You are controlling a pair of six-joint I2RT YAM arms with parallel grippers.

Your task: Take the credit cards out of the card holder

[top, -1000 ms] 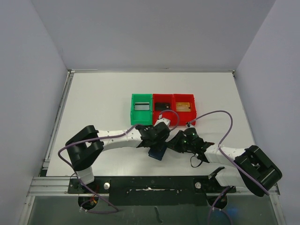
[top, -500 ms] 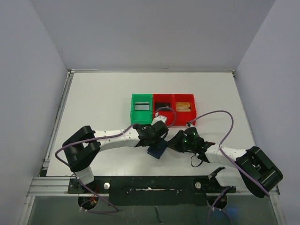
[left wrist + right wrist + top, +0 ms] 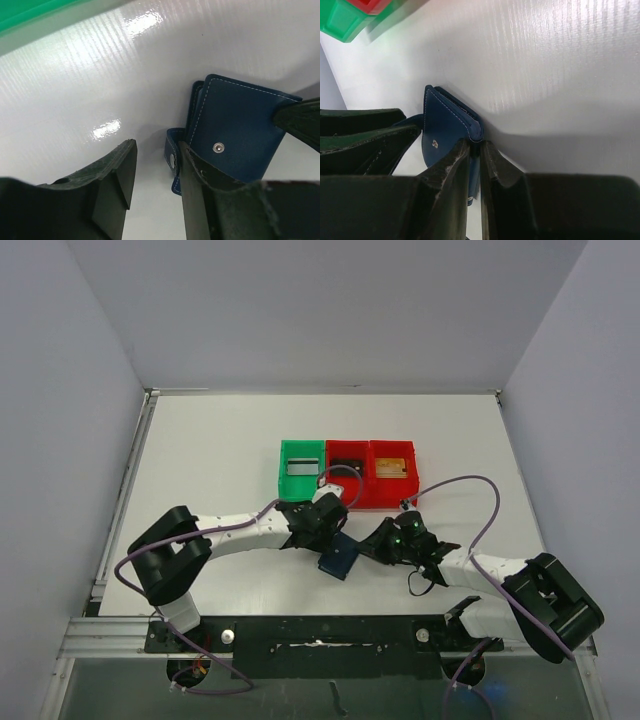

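The card holder [image 3: 340, 558] is a dark navy wallet on the table between my two grippers, folded shut as far as I can see. My right gripper [image 3: 476, 150] is shut on its spine edge [image 3: 475, 131]. My left gripper [image 3: 155, 175] is open just left of the card holder [image 3: 240, 130]. Its snap strap [image 3: 172, 159] lies against the inner side of the right finger, unpinched. The credit cards lie in the bins: a silver-grey card [image 3: 301, 467], a black card [image 3: 346, 464] and a gold-tan card [image 3: 392, 466].
A green bin [image 3: 301, 486] and two red bins [image 3: 348, 490] [image 3: 393, 490] stand in a row just beyond the grippers. The green bin's corner [image 3: 345, 22] also shows in the right wrist view. Purple cables loop over both arms.
My left gripper has drawn back a little to the far left, so more of the card holder shows. The right gripper has kept its hold and hardly moved.
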